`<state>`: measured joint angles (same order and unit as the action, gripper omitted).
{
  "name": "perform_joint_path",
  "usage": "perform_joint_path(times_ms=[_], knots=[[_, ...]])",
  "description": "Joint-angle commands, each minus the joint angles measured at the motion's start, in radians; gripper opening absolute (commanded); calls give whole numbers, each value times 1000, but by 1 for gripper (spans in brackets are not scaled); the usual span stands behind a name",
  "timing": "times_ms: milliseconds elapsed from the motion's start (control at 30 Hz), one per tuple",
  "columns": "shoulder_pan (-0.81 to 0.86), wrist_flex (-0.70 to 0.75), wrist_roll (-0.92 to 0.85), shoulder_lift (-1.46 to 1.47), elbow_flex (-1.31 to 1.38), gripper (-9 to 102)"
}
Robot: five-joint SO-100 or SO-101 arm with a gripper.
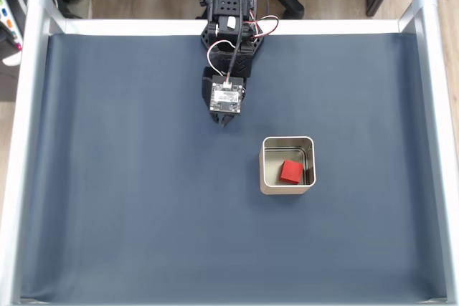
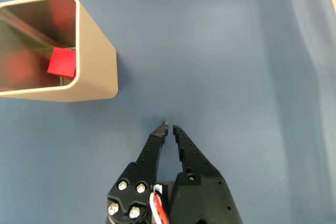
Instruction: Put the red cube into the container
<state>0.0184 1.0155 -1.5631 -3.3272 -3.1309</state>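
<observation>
The red cube [image 1: 291, 171] lies inside the container [image 1: 267, 177], a square silvery tin right of the mat's centre, against its right wall. In the wrist view the red cube [image 2: 62, 62] shows inside the container [image 2: 97, 72] at the upper left, with red reflections on the shiny walls. My gripper [image 1: 224, 121] hangs above the mat to the upper left of the tin, apart from it. Seen from the wrist, the gripper [image 2: 169, 127] has its black fingers nearly together with nothing between them.
A dark blue mat [image 1: 129, 198] covers the table, framed by white rails [image 1: 21, 141] at the left, right and back. The arm's base [image 1: 231, 12] stands at the back edge. Wood floor and furniture lie beyond.
</observation>
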Motion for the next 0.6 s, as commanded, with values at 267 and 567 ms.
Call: perform_joint_path(times_ms=[267, 567], knots=[[-41, 218, 89, -28, 3, 0], [-38, 276, 60, -28, 2, 0]])
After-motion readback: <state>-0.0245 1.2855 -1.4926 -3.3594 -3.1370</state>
